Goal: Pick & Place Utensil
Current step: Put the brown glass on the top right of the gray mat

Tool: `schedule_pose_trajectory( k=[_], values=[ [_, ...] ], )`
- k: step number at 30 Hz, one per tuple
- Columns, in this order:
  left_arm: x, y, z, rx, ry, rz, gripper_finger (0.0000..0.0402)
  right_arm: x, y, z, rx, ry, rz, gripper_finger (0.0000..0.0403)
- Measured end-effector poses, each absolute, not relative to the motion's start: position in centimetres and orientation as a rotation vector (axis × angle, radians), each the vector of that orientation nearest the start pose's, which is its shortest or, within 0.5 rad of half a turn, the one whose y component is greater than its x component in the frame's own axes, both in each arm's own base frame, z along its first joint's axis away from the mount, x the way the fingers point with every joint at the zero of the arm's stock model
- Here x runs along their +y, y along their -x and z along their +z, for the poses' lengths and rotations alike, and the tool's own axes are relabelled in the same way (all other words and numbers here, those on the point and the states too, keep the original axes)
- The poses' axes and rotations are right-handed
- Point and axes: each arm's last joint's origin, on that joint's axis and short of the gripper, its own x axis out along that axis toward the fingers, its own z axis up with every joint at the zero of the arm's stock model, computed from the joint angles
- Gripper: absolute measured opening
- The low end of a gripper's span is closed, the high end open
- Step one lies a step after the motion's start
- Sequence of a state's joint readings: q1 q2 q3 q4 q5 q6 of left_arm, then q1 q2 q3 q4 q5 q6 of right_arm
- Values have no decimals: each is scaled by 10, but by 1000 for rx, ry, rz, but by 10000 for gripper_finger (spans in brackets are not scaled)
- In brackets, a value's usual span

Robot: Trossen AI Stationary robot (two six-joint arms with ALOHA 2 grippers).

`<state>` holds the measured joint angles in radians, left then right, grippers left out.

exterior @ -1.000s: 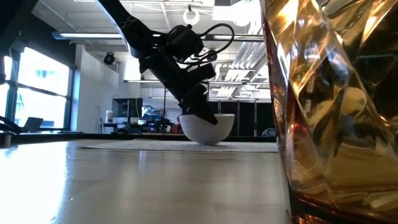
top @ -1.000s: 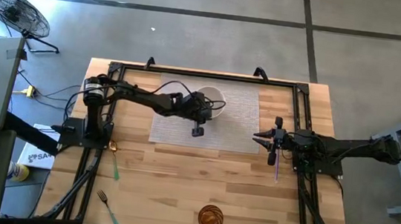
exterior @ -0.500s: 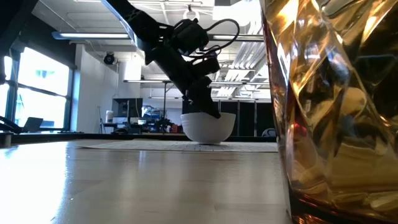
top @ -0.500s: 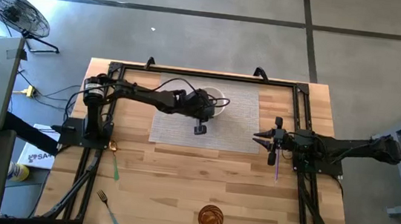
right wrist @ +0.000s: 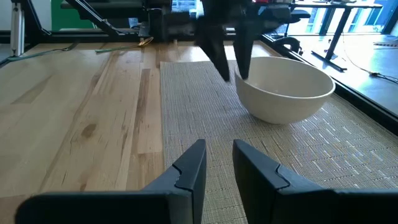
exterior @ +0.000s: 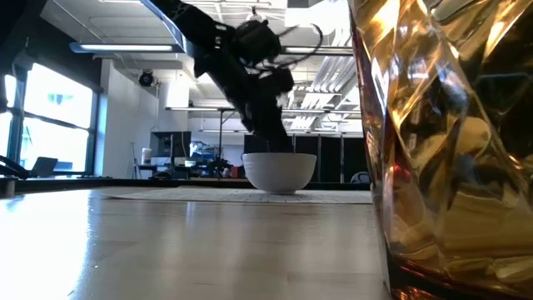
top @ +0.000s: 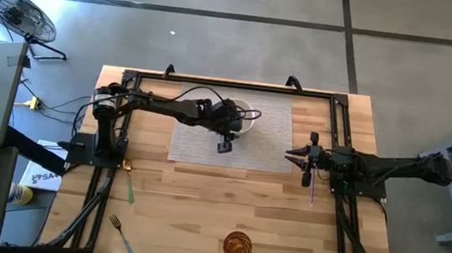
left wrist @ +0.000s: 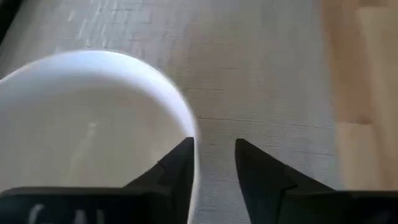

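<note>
Your left arm has raised its left gripper [left wrist: 212, 163] slightly at the white bowl's rim. In the low view the gripper now stands above the bowl instead of crossing its front, fingers [right wrist: 219, 53] narrowly parted by the rim.

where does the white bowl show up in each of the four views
High view: white bowl at the placemat's far middle, mostly under the left gripper.
Low view: centre, below the left arm.
Left wrist view: fills the left side.
Right wrist view: upper right.
Shared landmark: the woven placemat beneath it.
</note>
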<state>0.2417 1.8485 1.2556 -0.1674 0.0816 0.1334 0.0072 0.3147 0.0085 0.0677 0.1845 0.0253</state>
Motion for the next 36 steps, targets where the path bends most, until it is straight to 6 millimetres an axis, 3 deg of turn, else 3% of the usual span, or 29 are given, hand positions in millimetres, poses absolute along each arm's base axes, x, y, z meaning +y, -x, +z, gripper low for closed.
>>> schedule_pose_trajectory(
  k=[8, 11, 14, 19, 24, 31, 36],
  values=[
    [63, -367, 281, 560, 38, -106, 136, -4, -114, 146, 235, -2, -179, 74],
    [36, -354, 302, 536, 22, -191, 136, -4, -114, 146, 234, -2, -179, 74],
    [1, -347, 307, 565, -14, -253, 136, -4, -114, 146, 237, -2, -180, 74],
    [-63, -341, 299, 630, -108, -318, 136, -5, -114, 146, 238, -2, -180, 74],
    [-119, -323, 268, 659, -195, -291, 136, -4, -114, 146, 235, -2, -180, 74],
    [-161, -291, 230, 644, -191, -200, 136, -4, -114, 147, 220, -10, -180, 74],
    [-178, -265, 200, 659, -119, -127, 136, -5, -117, 162, 46, -249, -181, 74]
  ],
)
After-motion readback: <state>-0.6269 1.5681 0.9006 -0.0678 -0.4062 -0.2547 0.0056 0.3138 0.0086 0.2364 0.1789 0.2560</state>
